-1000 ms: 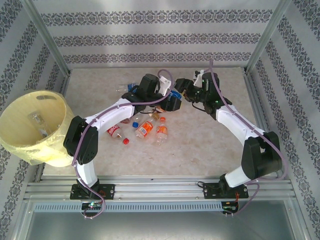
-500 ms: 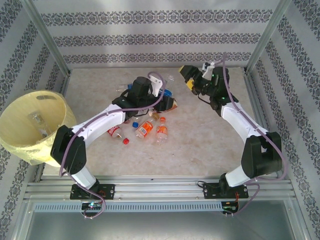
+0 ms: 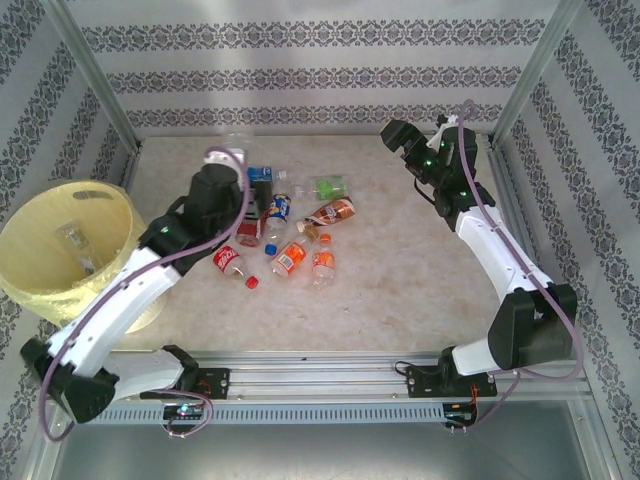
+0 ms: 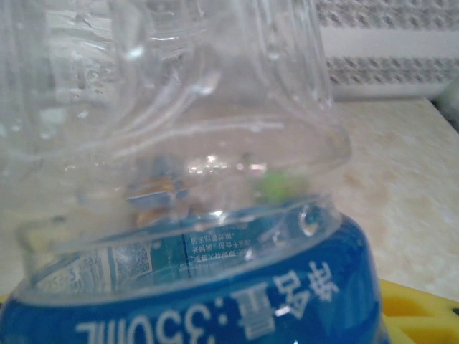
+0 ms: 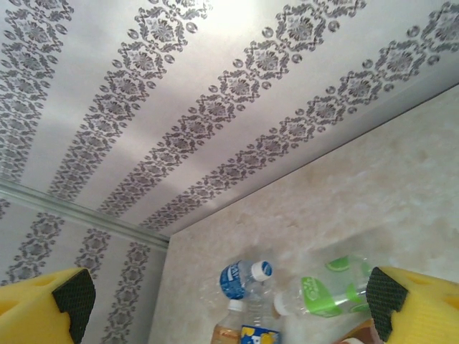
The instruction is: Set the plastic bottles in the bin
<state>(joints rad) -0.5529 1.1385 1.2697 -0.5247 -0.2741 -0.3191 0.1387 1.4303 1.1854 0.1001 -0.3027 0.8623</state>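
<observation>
While the beige table [image 3: 400, 270] fills most of the enclosure, the biggest container we see is the bin [image 3: 40, 290]. It stands on the table's left edge with its wide mouth facing up. Inside it we make out one clear bottle [image 3: 75, 240] lying against the wall; what else it holds we cannot tell.

The left arm [image 3: 120, 300] stretches from the near left corner past the bin. The left gripper [image 3: 228, 165] is closed part-way around a blue-labelled bottle [image 4: 215, 308]. In the left wrist view that bottle sits right against the lens, clear plastic above and a blue label with white print below, with one yellow finger [image 4: 423, 312] at the lower right corner. The held bottle hangs over the far left part of the table, apart from the bin.

The right arm [image 3: 490, 240] reaches to the far right corner. The right gripper [image 3: 393, 133] has its jaws spread wide with nothing between them, and its black pads [image 5: 72, 294] sit at the two lower corners of the right wrist view.

The loose bottles [image 3: 290, 235] lie on their sides in a cluster mid-table, well apart from the bin. Among them we pick out a green bottle [image 3: 330, 186] at the far side, an orange-labelled bottle [image 3: 290, 257] and a red-labelled bottle [image 3: 228, 260] nearest the bin.
</observation>
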